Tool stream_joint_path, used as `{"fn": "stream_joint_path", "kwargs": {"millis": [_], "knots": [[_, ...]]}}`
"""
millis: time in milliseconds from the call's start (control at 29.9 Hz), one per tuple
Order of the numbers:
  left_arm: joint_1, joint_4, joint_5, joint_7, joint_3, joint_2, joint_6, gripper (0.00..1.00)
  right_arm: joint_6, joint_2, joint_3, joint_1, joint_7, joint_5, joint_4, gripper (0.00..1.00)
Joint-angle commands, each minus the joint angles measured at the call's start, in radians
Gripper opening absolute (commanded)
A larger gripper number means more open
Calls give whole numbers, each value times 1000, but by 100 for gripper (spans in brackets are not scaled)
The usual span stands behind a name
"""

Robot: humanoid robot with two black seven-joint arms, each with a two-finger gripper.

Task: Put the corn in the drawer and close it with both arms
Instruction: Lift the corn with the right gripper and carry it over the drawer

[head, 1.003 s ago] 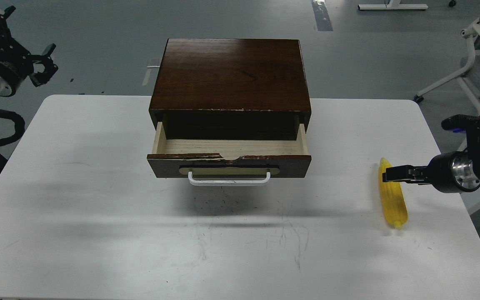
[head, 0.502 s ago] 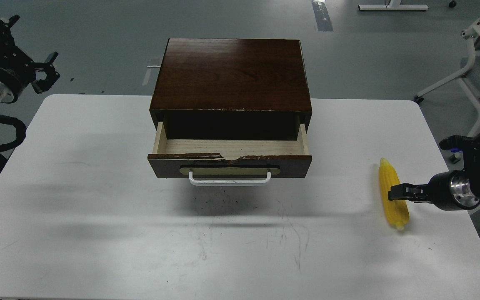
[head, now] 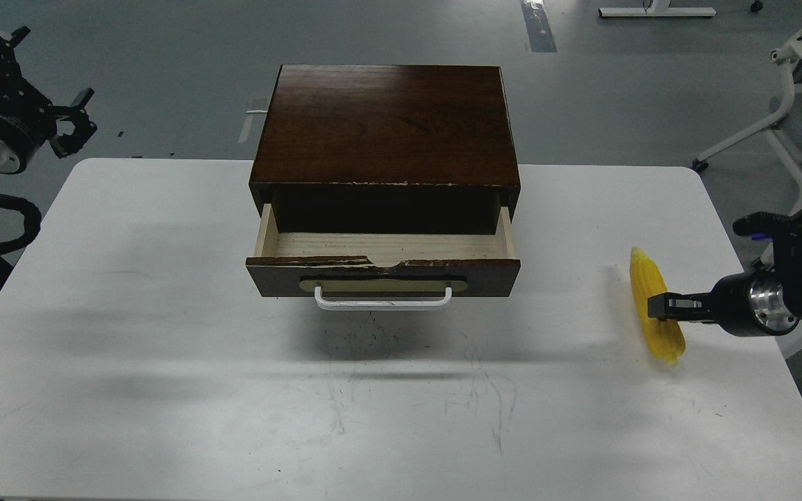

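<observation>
Bright yellow tapered toy corn cob (head: 655,306) at right side of white tabletop (head: 164,348), well apart from drawer, lying lengthwise front to back. Right black claw gripper (head: 662,307) at cob's mid-length, fingers together as one dark wedge against it; grip on cob cannot be told. Shallow drawer with dark brown chipped front, beige oval plate, white bar handle (head: 383,274) pulled open from dark wooden cabinet (head: 387,125), pale wood inside bare. Left black claw gripper (head: 32,83) raised off table's far left corner, claws spread.
</observation>
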Motion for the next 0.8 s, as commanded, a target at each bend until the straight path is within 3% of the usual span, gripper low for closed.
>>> {"fn": "stream_joint_path", "kwargs": {"millis": [0,100,167,234,301,502,769], "knots": [[-3,-1,2,5,1,0,0,98,6,-34,15,137,9,0,5,8],[-6,-2,5,15,1,0,0,98,7,-35,15,257,33,-1,25,3],[-15,-4,30,69,9,0,0,96,7,-34,9,365,108,-36,79,3],[-30,-4,58,128,6,3,0,96,7,-26,14,439,141,-105,108,3],[-41,-5,63,150,6,11,0,96,7,-23,14,484,145,-151,122,3],[-53,-5,63,152,6,17,0,96,7,143,14,607,165,-269,168,3],[-52,-5,61,144,7,25,0,96,7,322,3,621,236,-614,252,3]]}}
